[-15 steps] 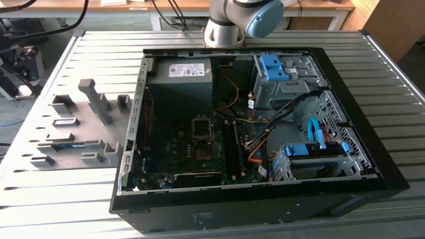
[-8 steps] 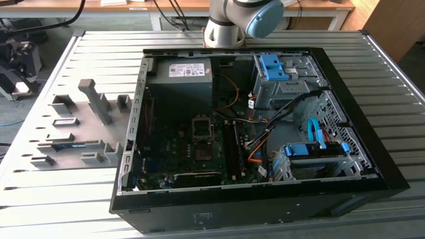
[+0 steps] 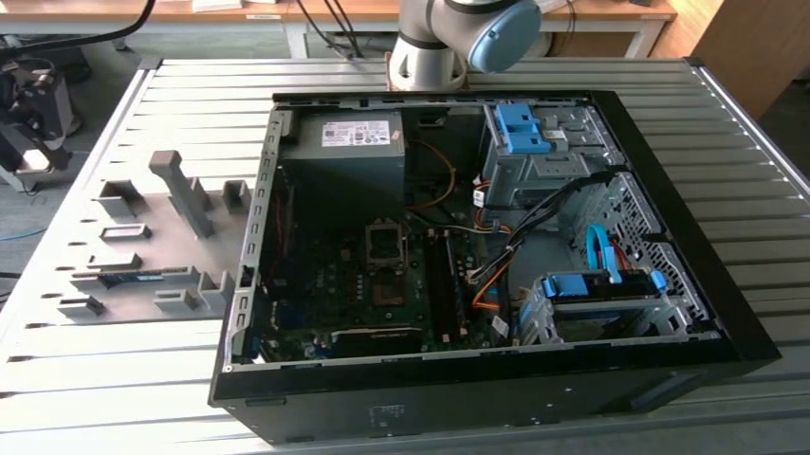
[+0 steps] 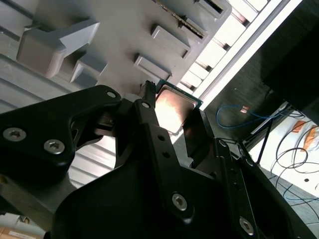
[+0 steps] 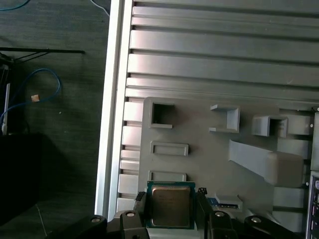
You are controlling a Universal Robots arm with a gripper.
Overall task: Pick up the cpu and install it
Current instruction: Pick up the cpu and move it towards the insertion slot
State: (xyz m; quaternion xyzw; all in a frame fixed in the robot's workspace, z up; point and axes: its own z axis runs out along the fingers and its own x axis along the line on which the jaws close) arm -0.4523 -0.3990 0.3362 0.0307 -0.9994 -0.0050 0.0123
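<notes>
Ribbed metal table [image 3: 114, 398], open computer case [image 3: 506, 398] on it, grey slotted holder plate [image 3: 146, 204] beside the case

Your desk [image 3: 746, 237] is a wide top of ribbed, pale metal slats, and soft light falls across it in bright bands along the ridges. Behind it, at the top of the exterior view, you have a wooden-topped table [image 3: 341, 11] on white legs [image 3: 294, 40], and at the upper right a warm brown wooden panel [image 3: 746, 47]. At the left edge of that view, dark equipment [image 3: 32, 114] stands off the desk above a grey-blue floor [image 3: 32, 223]. In the first wrist view the floor beyond the desk's edge looks dark grey-green, with a loose blue cable [image 5: 35, 71] looped on it. In the second wrist view, more thin cables [image 4: 294, 154] trail over the dark floor.
</notes>
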